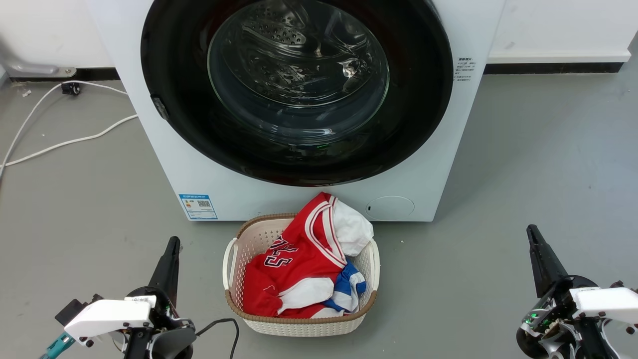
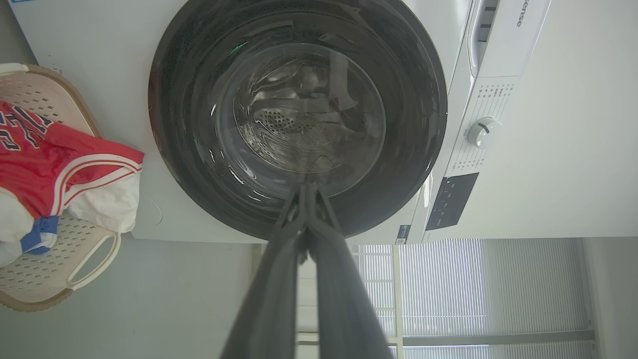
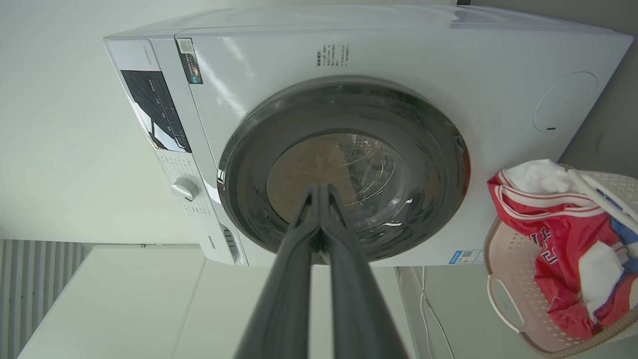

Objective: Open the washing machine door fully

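- Door (image 1: 297, 92): upper centre of the head view, round and glossy black. It looks shut flat against the white washer (image 1: 448, 149) and spans most of its front.
- Glass (image 1: 259, 114) bulges at the door's centre, and the holed steel drum (image 1: 279, 35) shows through it.
- Left wrist view: door (image 2: 298, 114) takes the upper middle, with the washer's knob (image 2: 482, 132) at the right.
- Right wrist view: door (image 3: 344, 169) sits mid-frame and the knob (image 3: 184, 188) is to its left.
- Washer front, head view: blue label (image 1: 198, 206) at the lower left corner, round flap (image 1: 390, 206) at the lower right.
- Basket (image 1: 239, 249): lower centre, on the floor (image 1: 523, 174) just below the washer front, pale with a brown rim.
- In the basket: a red jersey (image 1: 294, 259) heaped over the top edge, a white cloth (image 1: 351, 229) at the upper right, and a blue-white cloth (image 1: 349, 289) at the lower right.
- White cable (image 1: 75, 140) runs across the floor at the left of the frame.
- Left gripper (image 1: 173, 244): lower left, left of the basket, tips pointing up-frame. Jaws are pressed together on nothing and sit well apart from the door.
- Left wrist view: its fingers (image 2: 319, 234) meet at the tip, in line with the door's lower rim.
- Right gripper (image 1: 532, 232): lower right, right of the basket. Jaws are clenched and empty, well apart from the door.
- Right wrist view: its fingers (image 3: 344, 239) are closed to a point, over the glass.
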Motion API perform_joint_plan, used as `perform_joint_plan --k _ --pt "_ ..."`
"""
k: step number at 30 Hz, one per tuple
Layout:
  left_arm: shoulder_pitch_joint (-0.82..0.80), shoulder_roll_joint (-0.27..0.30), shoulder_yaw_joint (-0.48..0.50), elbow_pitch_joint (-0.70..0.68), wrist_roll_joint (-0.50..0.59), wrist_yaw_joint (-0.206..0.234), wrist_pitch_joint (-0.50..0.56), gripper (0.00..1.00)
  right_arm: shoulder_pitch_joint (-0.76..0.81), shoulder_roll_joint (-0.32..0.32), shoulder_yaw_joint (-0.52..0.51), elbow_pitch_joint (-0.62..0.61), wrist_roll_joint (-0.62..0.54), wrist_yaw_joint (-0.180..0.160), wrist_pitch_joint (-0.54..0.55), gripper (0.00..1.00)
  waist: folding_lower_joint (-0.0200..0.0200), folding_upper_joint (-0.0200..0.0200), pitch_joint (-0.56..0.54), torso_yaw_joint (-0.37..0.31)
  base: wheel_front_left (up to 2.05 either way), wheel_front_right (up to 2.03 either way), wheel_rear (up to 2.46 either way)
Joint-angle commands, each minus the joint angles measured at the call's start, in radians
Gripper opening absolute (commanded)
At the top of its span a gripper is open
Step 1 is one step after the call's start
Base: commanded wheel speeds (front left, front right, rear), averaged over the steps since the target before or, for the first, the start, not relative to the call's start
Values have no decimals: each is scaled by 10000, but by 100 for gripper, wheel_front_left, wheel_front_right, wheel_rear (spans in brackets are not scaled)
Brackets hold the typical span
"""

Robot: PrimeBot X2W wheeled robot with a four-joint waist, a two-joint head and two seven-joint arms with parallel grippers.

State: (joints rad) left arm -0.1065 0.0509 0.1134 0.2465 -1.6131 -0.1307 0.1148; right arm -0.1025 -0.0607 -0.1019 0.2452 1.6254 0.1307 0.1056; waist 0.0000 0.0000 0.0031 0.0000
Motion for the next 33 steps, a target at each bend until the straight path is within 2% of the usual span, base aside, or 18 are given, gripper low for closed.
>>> perform_joint_plan --k 1,26,27,33 --pt "-61 -20 29 -4 1 -29 23 0 -112 28 -13 8 -61 0 15 0 0 0 0 0 0 0 0" --pt "-61 -20 26 -5 1 -29 22 0 -117 58 -51 10 -79 0 54 0 0 0 0 0 0 0 0" --pt "0 0 2 0 0 0 -1 100 -2 21 -38 2 -46 0 19 100 0 0 0 0 0 0 0" --pt "293 -22 -114 165 44 2 -175 100 326 50 27 209 -157 -2 -158 100 0 0 2 0 0 0 0"
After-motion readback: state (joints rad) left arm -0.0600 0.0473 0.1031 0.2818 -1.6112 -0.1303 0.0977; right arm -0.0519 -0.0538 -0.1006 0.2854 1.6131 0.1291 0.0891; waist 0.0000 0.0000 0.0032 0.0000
